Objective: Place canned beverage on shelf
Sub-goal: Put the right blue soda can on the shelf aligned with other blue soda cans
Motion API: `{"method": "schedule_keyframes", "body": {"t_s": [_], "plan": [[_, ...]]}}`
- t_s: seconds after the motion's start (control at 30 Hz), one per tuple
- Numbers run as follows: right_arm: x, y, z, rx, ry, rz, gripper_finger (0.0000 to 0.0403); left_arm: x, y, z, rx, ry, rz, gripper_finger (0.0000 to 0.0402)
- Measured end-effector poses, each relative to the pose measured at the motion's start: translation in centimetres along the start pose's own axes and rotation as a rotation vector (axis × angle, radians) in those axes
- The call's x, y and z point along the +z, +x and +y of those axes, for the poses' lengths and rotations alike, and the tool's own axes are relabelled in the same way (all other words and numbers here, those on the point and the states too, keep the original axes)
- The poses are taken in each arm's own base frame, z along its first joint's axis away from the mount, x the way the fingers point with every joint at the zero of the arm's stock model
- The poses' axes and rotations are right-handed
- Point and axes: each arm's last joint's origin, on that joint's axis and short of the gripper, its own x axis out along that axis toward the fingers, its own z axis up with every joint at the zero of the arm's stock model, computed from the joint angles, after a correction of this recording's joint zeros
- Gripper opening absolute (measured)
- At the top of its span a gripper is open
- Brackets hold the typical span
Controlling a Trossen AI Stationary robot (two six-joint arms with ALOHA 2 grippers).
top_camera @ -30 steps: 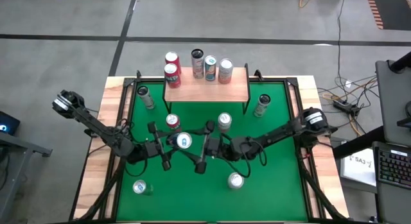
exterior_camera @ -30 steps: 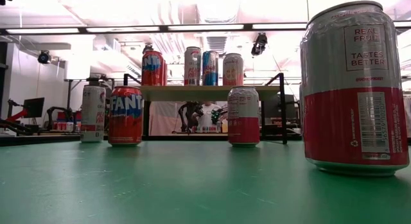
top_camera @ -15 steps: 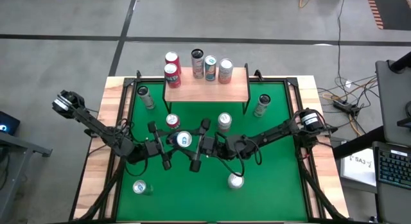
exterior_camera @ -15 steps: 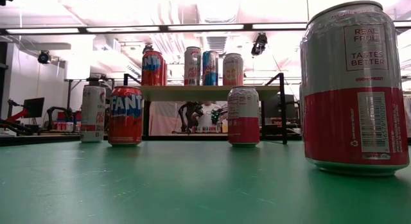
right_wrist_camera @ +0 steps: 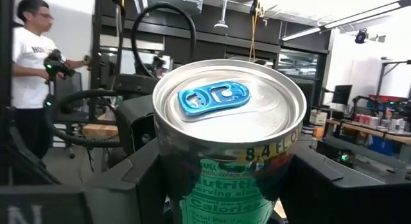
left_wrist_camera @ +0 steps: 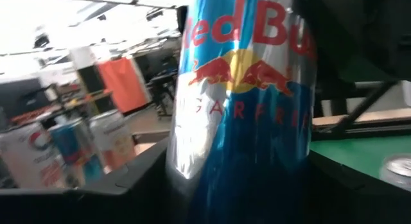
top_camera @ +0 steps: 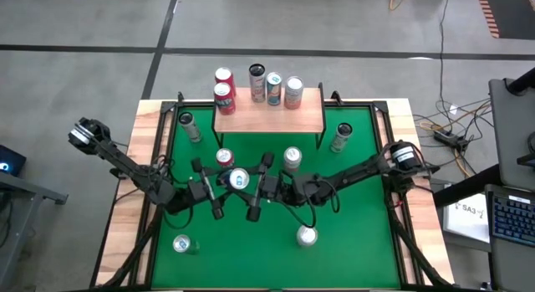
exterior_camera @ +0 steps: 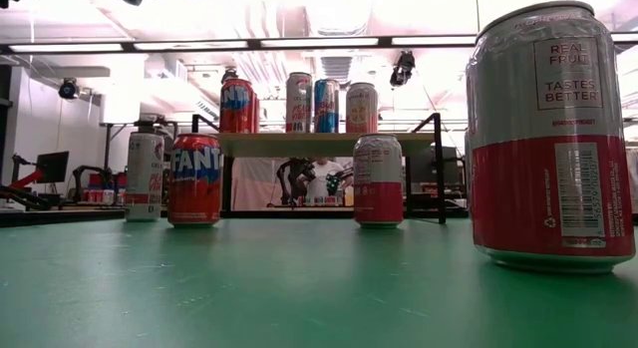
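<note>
While the high view shows the left hand (top_camera: 209,190) and right hand (top_camera: 260,187) flanking the blue can (top_camera: 238,181), both wrist views show its sides framed by dark fingers, apparently a handover; whichever hand ends up grasping must carry it beyond them to the shelf (top_camera: 269,116).

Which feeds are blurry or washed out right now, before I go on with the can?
Left wrist view: the blue can fills the picture, soft with motion blur, windows behind blown out. Right wrist view: sharp on the can's top. Low view: ceiling lights glare white above the shelf. High view: evenly lit, clear.
</note>
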Motion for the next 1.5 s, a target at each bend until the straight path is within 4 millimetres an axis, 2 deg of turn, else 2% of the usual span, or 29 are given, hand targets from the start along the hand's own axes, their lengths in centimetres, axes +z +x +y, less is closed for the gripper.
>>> {"method": "schedule_keyframes", "body": {"t_s": [0.37,0.57,0.83,1.1,1.5], "plan": [[2.4,-0.5,-1.0,-0.003,-0.041,0.058,0.0215,0.1,0.0,0.2,0.026,-0.018,0.013,0.0309],[4.3,-1.2,-2.2,-0.001,-0.044,0.158,0.0215,-0.2,0.0,0.2,0.043,0.01,0.037,0.0314],[5.5,-2.1,-4.5,-0.044,-0.056,0.3,0.0215,-0.5,-0.1,0.1,0.056,0.011,0.06,0.0314],[5.4,-2.4,-6.8,-0.08,-0.053,0.407,0.0215,-0.6,-0.1,0.1,0.059,0.001,0.066,0.0314],[3.4,-2.0,-10.9,-0.134,-0.055,0.551,0.0215,-0.8,-0.1,0.1,0.058,-0.008,0.073,0.0314]]}}
